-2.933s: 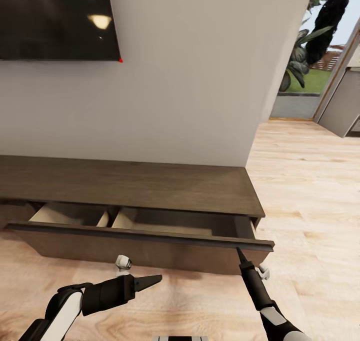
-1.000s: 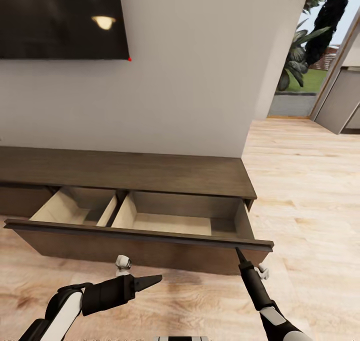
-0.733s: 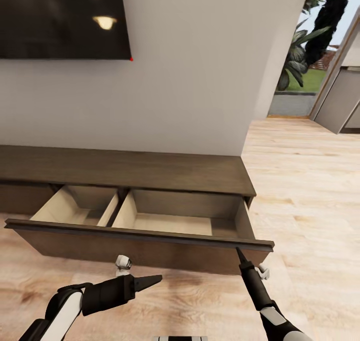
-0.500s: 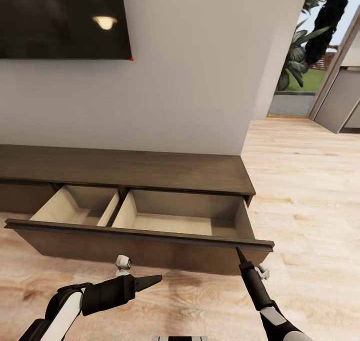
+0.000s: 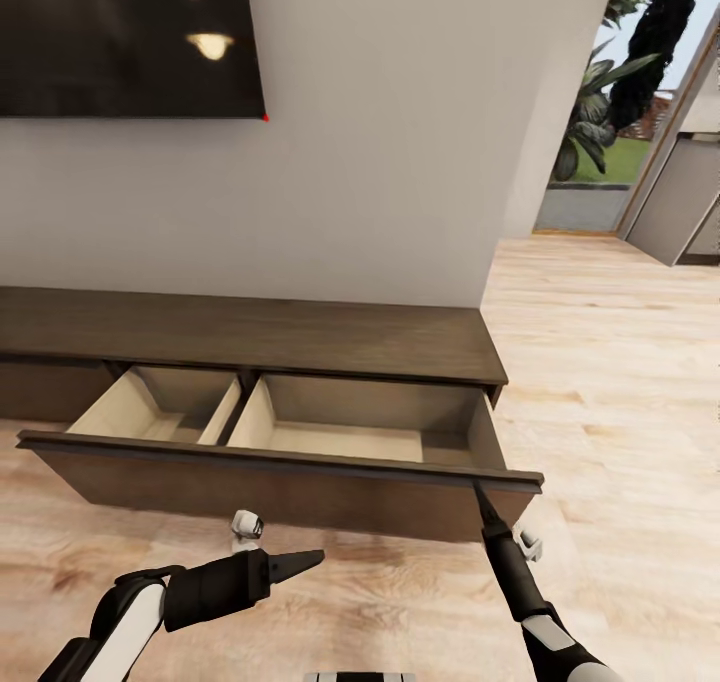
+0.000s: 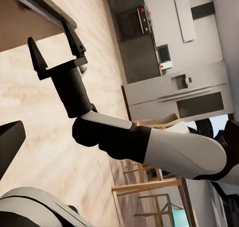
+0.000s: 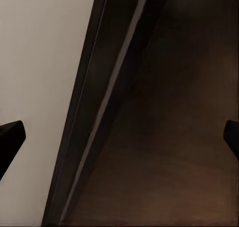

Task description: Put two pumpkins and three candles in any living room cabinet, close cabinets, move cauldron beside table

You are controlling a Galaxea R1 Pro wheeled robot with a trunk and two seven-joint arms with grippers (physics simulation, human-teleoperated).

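Compared with the earliest head frame, the drawer is now standing far further out of the cabinet [image 5: 250, 334], exposing its pale beige floor and divider; the right arm's pose at the drawer's top edge is reading the same throughout.

Right gripper [image 5: 478, 492]: its tip is sitting at the top rim of the drawer front [image 5: 280, 482], near that front's right end. In the left wrist view the right gripper [image 6: 56, 44] is showing its two black fingers [image 6: 35, 55] apart, straddling the dark edge of the drawer front [image 6: 42, 10]. The right wrist view is looking close along that dark rim [image 7: 99, 107], with pale interior on one side and brown wood on the other; both fingertips are sitting at opposite margins, well apart.

Left gripper [image 5: 310, 559]: it is hovering over the wood floor [image 5: 620, 382], below the drawer front and left of the right gripper, touching nothing. Its fingers are wide apart.

Beyond the right gripper, two beige compartments are lying open side by side under the cabinet's flat top. A dark wall screen [image 5: 120, 37] is hanging above.
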